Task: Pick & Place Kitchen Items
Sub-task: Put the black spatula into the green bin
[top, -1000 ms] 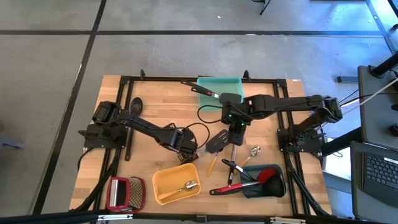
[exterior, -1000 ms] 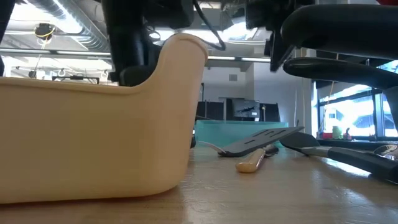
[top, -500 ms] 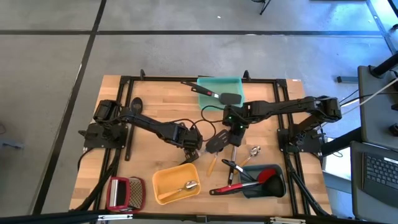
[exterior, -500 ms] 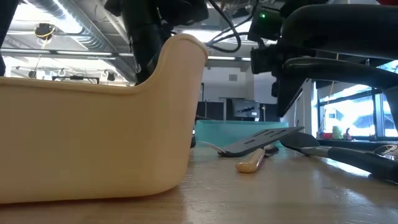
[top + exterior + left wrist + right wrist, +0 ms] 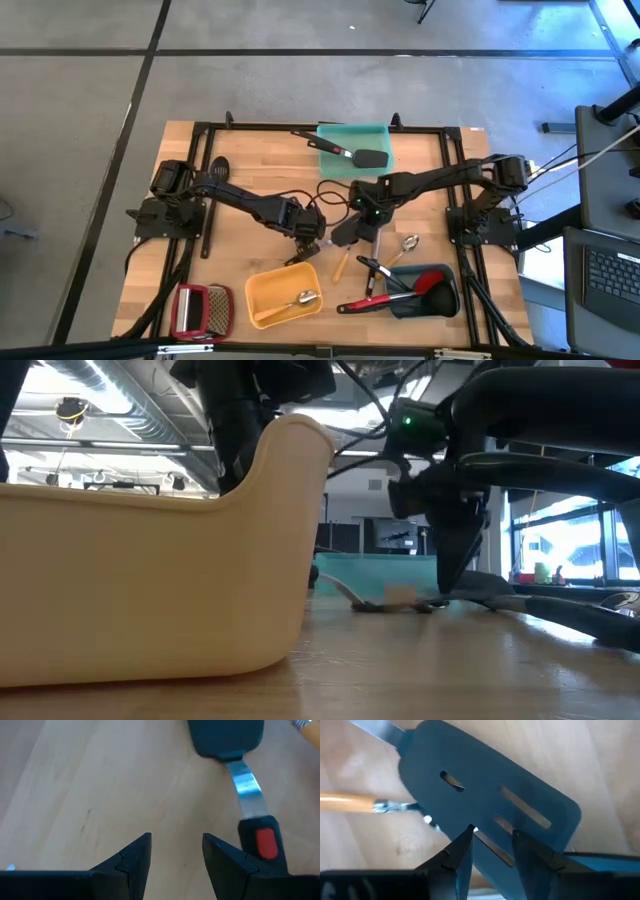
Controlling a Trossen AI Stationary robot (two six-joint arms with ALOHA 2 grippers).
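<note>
Right gripper [image 5: 491,849] low over slotted black turner [image 5: 490,800] at table [image 5: 240,170] centre, fingers parted, gripping nothing. Left gripper [image 5: 176,851] near yellow tray [image 5: 283,296], parted, empty, above bare wood

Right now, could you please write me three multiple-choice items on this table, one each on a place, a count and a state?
1. Where does the metal spoon lie?
A. teal tray
B. yellow tray
C. on the grater

2. How many trays are on the table?
A. three
B. one
C. five

3. How is the right tool?
A. shut on a spoon
B. out of sight
C. open over the slotted turner

Key:
B, the high view shows it inside that tray.
A, teal, yellow and grey-blue.
C, its fingers stand apart above the blade.
</note>
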